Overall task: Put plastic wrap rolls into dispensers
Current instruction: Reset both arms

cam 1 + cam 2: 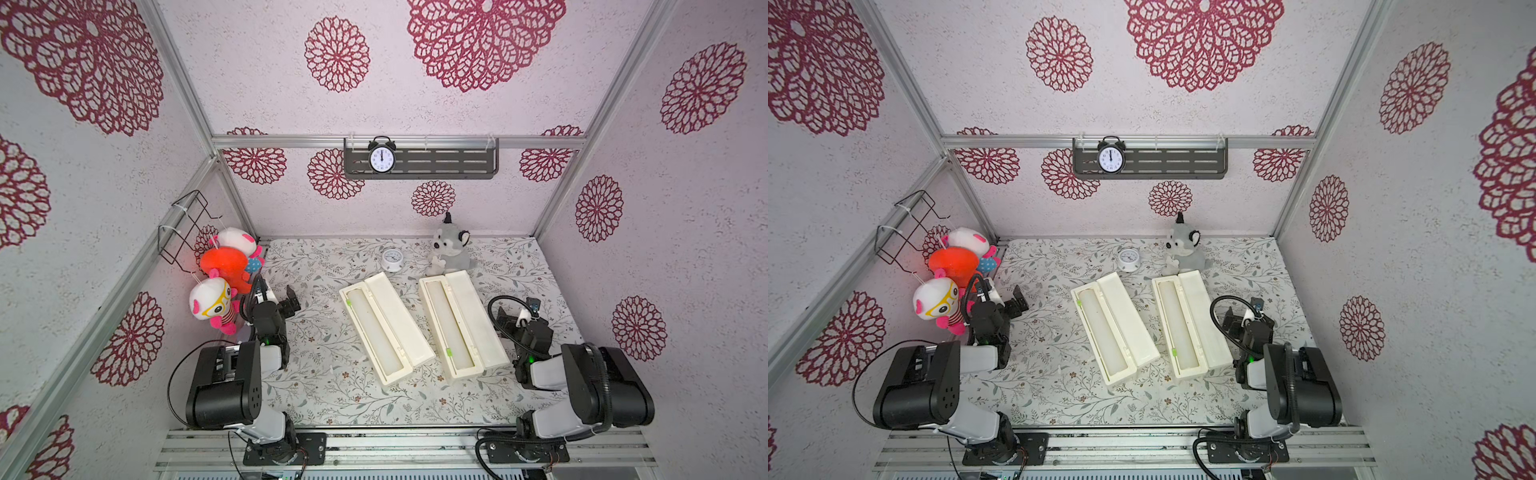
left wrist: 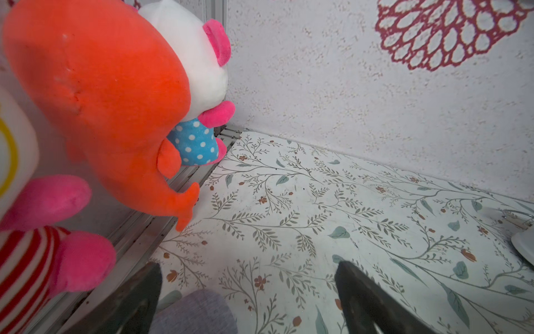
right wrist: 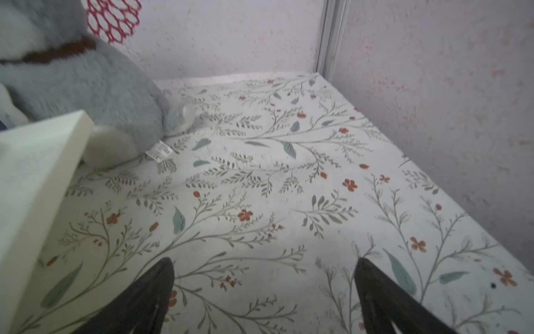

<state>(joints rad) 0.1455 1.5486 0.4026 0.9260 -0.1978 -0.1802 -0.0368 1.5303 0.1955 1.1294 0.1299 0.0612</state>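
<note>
Left arm: at 8 o'clock on the floral bench (image 1: pixel 332 399), its left gripper (image 1: pixel 291 301) has fingers spread apart, empty, beside hanging plush toys (image 1: pixel 224 282).
Right arm: at 4 o'clock, the right gripper (image 3: pixel 264 292) has fingers wide apart over bare bench, holding nothing.
Dispensers: the left dispenser (image 1: pixel 384 328) and right dispenser (image 1: pixel 461 324), cream-white, lie open side by side at centre, lids folded back, slanting from 11 to 5 o'clock.
Rolls: a pale white roll (image 1: pixel 374 332) fills one trough; another roll (image 1: pixel 449 328) fills its neighbour's, each with a small green slider alongside.
Background: grey plush (image 1: pixel 449 249) and small clock (image 1: pixel 392 259) at 12 o'clock.
</note>
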